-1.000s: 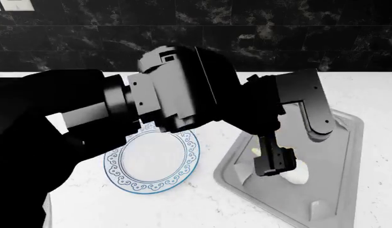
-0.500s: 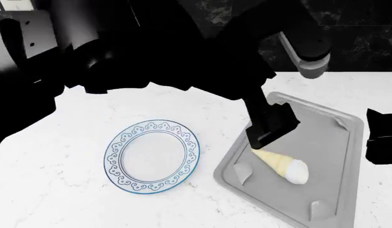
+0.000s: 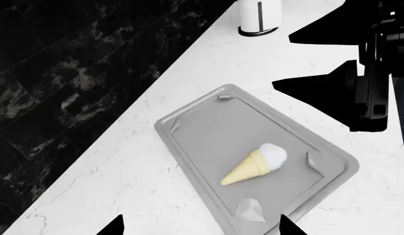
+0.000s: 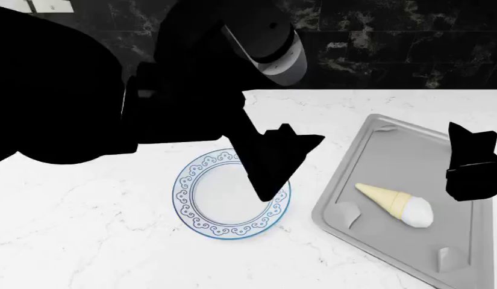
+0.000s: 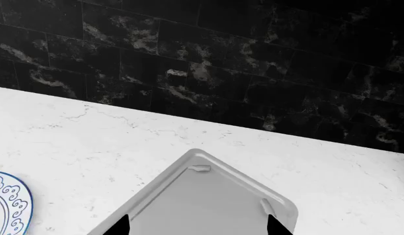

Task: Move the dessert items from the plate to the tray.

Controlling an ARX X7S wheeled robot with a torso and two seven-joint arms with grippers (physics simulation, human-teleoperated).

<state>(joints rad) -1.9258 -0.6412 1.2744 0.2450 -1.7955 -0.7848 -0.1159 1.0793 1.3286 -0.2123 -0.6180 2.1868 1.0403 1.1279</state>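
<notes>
White marble counter (image 4: 87, 229), black tiled wall (image 5: 188, 63)

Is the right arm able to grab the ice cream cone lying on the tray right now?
Probably yes. The ice cream cone lies in the open on the tray, nothing covering it, and the right gripper hangs just beside it, apart from it. Whether its jaws are open cannot be told.

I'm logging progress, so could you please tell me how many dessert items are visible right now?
1: an ice-cream cone lies on the tray. The plate shows none, though the left arm hides part of it.
</notes>
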